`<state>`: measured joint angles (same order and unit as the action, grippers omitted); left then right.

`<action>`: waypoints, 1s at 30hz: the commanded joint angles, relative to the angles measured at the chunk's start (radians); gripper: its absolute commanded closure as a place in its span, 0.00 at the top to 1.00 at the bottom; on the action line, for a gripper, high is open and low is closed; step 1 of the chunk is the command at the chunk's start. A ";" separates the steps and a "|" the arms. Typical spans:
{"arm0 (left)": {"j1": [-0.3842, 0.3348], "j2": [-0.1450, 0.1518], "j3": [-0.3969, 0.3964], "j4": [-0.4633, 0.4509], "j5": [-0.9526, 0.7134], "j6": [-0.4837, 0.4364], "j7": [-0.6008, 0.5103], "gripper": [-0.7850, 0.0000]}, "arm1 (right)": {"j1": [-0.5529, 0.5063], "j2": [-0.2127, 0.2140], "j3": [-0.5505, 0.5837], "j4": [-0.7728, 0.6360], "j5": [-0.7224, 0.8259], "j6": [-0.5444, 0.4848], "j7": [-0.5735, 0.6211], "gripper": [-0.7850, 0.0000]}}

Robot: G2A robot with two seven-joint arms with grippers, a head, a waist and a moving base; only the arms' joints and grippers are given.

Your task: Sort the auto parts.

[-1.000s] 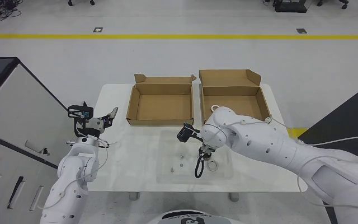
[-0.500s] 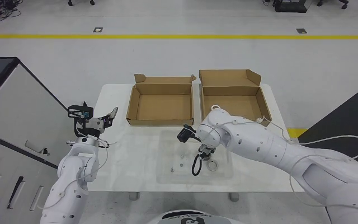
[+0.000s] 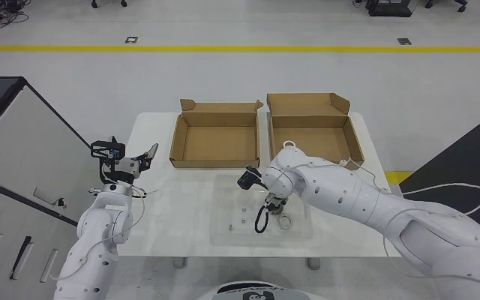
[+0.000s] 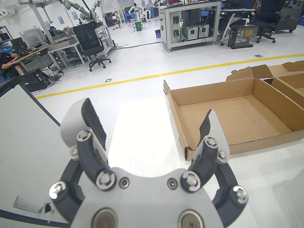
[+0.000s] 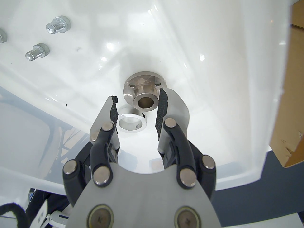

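Note:
A metal flanged hub (image 5: 143, 91) and a silver ring collar (image 5: 131, 121) lie side by side on the floor of a white tray (image 5: 213, 48). My right gripper (image 5: 138, 96) hangs open just above them, one finger on either side of the hub's neck and the ring near the other finger. Three bolts (image 5: 59, 24) (image 5: 38, 51) lie farther off in the same tray. From above, the right gripper (image 3: 274, 204) is over the tray (image 3: 225, 234) at the table's front middle. My left gripper (image 4: 147, 109) is open and holds nothing, raised at the table's left edge (image 3: 146, 156).
Two open cardboard boxes stand side by side behind the tray, the left box (image 3: 217, 142) with a bare floor and the right box (image 3: 322, 142) partly behind the right arm. A corner of cardboard (image 5: 292, 119) is close beside the tray's rim.
The right arm has shifted slightly to the left over the tray. The left arm has not moved.

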<state>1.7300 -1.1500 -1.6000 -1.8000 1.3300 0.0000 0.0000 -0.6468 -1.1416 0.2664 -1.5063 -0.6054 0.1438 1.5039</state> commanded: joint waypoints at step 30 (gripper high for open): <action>0.000 0.000 0.000 0.000 0.000 0.000 0.000 1.00 | -0.056 -0.020 0.054 -0.025 -0.046 -0.019 0.028 0.42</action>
<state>1.7300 -1.1500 -1.6000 -1.8000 1.3300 0.0000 0.0000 -0.7008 -1.1622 0.3185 -1.5280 -0.6471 0.1233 1.5321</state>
